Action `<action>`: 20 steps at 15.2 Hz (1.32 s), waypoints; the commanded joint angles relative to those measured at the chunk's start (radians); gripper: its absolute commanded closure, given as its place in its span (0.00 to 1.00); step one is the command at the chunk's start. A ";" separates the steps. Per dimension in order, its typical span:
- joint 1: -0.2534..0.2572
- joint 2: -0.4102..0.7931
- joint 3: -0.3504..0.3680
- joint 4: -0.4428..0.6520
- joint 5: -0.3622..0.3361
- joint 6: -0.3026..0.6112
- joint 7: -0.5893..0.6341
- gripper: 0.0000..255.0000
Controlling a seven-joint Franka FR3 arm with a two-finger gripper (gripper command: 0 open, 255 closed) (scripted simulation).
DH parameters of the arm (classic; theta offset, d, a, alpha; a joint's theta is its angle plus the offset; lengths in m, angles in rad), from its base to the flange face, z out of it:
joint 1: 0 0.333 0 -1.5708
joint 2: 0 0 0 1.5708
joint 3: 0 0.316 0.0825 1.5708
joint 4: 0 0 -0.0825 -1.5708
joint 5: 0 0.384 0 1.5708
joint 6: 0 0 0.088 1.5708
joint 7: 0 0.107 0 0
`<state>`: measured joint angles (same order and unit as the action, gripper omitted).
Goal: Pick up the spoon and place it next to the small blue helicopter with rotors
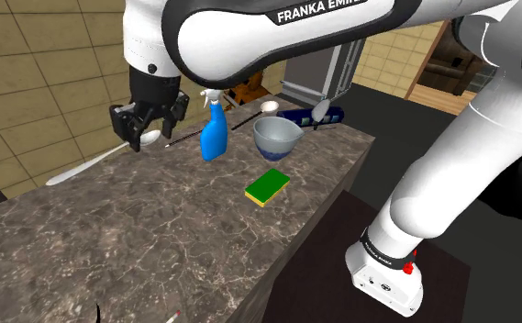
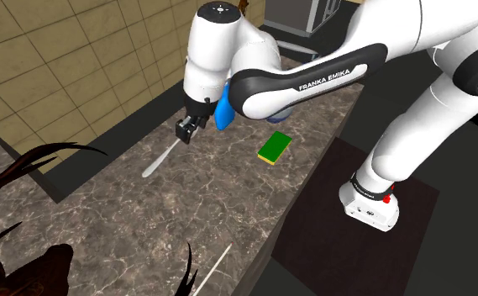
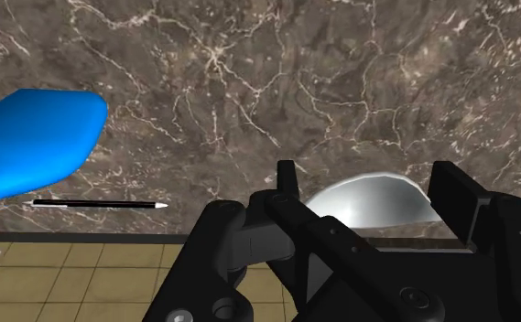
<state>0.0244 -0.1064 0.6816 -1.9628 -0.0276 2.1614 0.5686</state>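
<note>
**Hand open over the spoon's bowl end, near the wall edge of the desk**

The hand point(image 1: 149, 127) stands over the desk point(image 1: 158, 229) close to the edge along the tiled wall. Its fingers point(image 3: 287, 183) are set fairly wide above the bowl end of the spoon point(image 1: 89, 162), not clasping it. The long handle trails away along that edge.

Judgement: the spoon is light, stiff and smooth. Held at one end, it may pivot or slip, so a grip nearer mid-handle would balance better.

The blue helicopter point(image 1: 303, 116) sits at the desk's far corner, well apart from the spoon.

Containers: the grey-blue bowl point(image 1: 275, 128) shows nothing inside. The contents of the blue spray bottle point(image 1: 214, 136) cannot be told. A green sponge point(image 1: 267, 185) lies near the desk's open edge.
</note>
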 commanded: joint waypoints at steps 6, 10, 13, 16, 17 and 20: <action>0.000 -0.198 -0.111 -0.158 0.153 -0.011 -0.181 1.00; 0.016 -0.325 -0.207 -0.276 0.219 -0.021 -0.300 1.00; 0.024 -0.409 -0.278 -0.354 0.246 -0.035 -0.380 1.00; 0.027 -0.487 -0.347 -0.423 0.256 -0.054 -0.455 1.00; 0.026 -0.511 -0.370 -0.443 0.257 -0.062 -0.479 1.00; 0.019 -0.579 -0.440 -0.499 0.250 -0.085 -0.550 1.00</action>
<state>0.0469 -0.6684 0.2638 -2.4513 0.2262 2.0870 0.0414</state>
